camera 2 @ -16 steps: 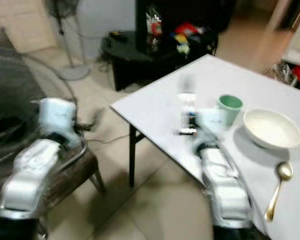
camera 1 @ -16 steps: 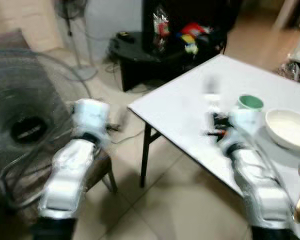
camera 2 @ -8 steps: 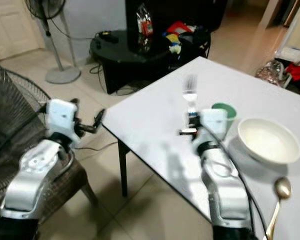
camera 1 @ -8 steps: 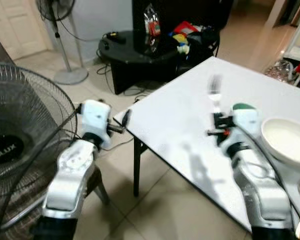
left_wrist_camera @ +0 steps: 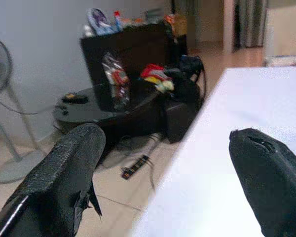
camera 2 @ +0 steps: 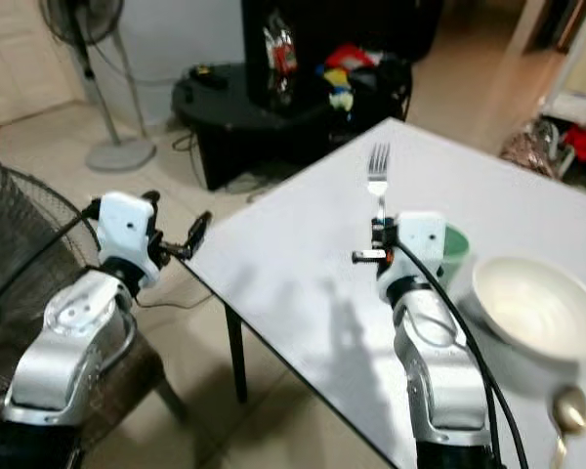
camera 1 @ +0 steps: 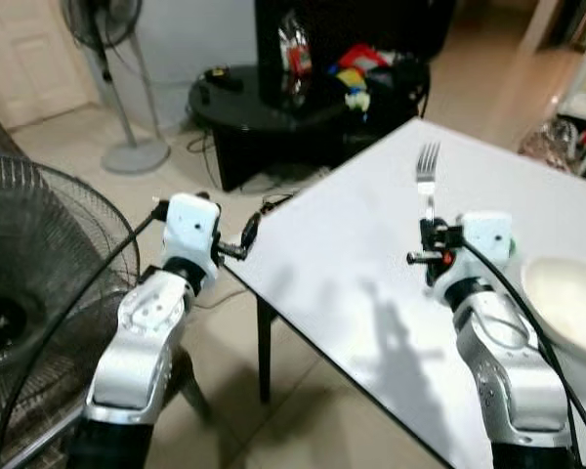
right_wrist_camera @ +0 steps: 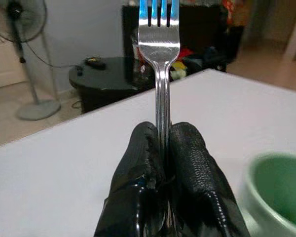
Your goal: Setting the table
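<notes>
My right gripper (camera 2: 378,231) is shut on a silver fork (camera 2: 377,176), which sticks out ahead over the white table (camera 2: 303,264), tines forward. In the right wrist view the fork (right_wrist_camera: 159,54) is pinched between both black fingers (right_wrist_camera: 140,163). Just right of that gripper stands a green cup (camera 2: 453,250), and beyond it a white bowl (camera 2: 534,305). A gold spoon (camera 2: 565,415) lies near the table's front right edge. My left gripper (camera 1: 246,237) is open, held in the air just off the table's left corner; its fingers (left_wrist_camera: 64,168) frame the table's edge.
A black low table (camera 1: 283,98) with snack bags and clutter stands behind the white table. A standing fan (camera 1: 117,78) is at the back left, and a large fan grille (camera 1: 29,293) is close on my left. Tiled floor lies below the table's corner.
The camera has swung and steadied, so the scene has shifted. My right gripper holds the fork as before, and the left gripper now hovers closer to the table's corner.
</notes>
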